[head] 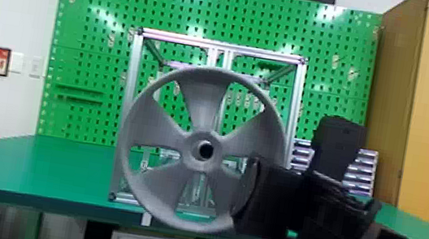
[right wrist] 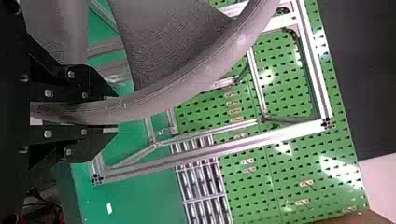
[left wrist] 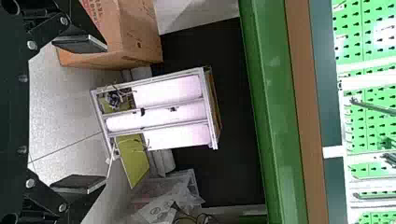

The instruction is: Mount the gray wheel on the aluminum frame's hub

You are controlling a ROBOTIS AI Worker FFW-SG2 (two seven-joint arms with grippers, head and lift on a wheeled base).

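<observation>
Gripping, item one: your right claw (right wrist: 112,112), clamped on the rim of the gray wheel (head: 189,151), one flat finger to each face.

Wheel, one: upright, in front of the aluminum frame (head: 181,38), extending from the claw toward your left. Five broad spokes; centre bore (head: 205,150) to the left of the claw and slightly above it. Whether the bore lines up with the hub, you cannot tell from here.

Frame: beyond the claw, standing on the counter (head: 65,171).

Left claw (left wrist: 100,113), spare: fingers spread, holding nothing, well apart from the wheel.

Handling, your estimate: stiff moulded body, probably plastic, moderate or light for its breadth; unlikely to bend under your squeeze. Surface looks finely ridged, but allow for slip. Held at one side, its weight hangs off the claw and may twist the rim between your fingers.

Recommended hold: the rim, as now, fingers clear of the bore. For pressing home, you might steady the rim opposite the claw with the left, and push square, since a tilted bore could jam.
</observation>
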